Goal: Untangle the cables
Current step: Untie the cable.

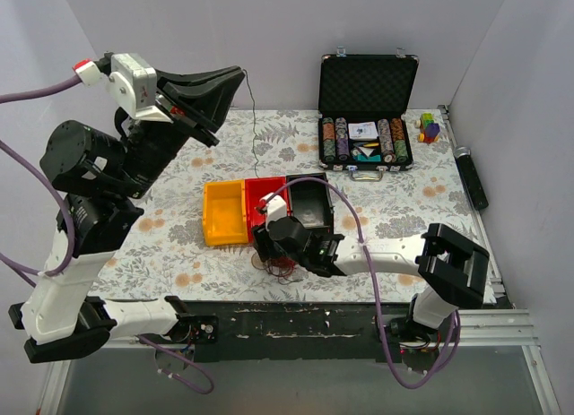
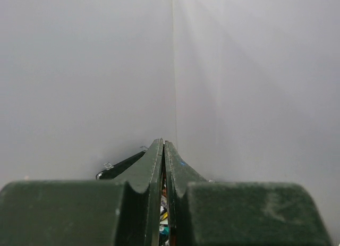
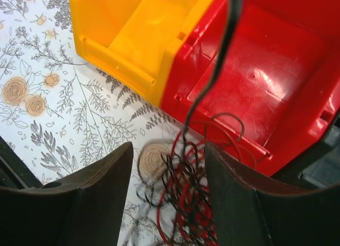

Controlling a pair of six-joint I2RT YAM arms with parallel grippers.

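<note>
The cables (image 1: 280, 267) are a small tangle of dark red and black wires on the floral cloth, in front of the red bin. My right gripper (image 1: 273, 254) hovers low over the tangle. In the right wrist view it (image 3: 169, 155) is open, with one finger on each side of the tangle (image 3: 191, 203). One black strand (image 3: 212, 70) rises taut out of the tangle. In the top view this strand (image 1: 254, 128) runs up to my left gripper (image 1: 238, 74), which is raised high at the back left. The left gripper (image 2: 163, 142) is shut, pinching the strand.
A yellow bin (image 1: 224, 213), a red bin (image 1: 265, 195) and a black bin (image 1: 309, 204) stand side by side behind the tangle. An open case of poker chips (image 1: 368, 119) sits at the back right, with a colourful toy (image 1: 430, 126) and a black cylinder (image 1: 471, 177) beside it.
</note>
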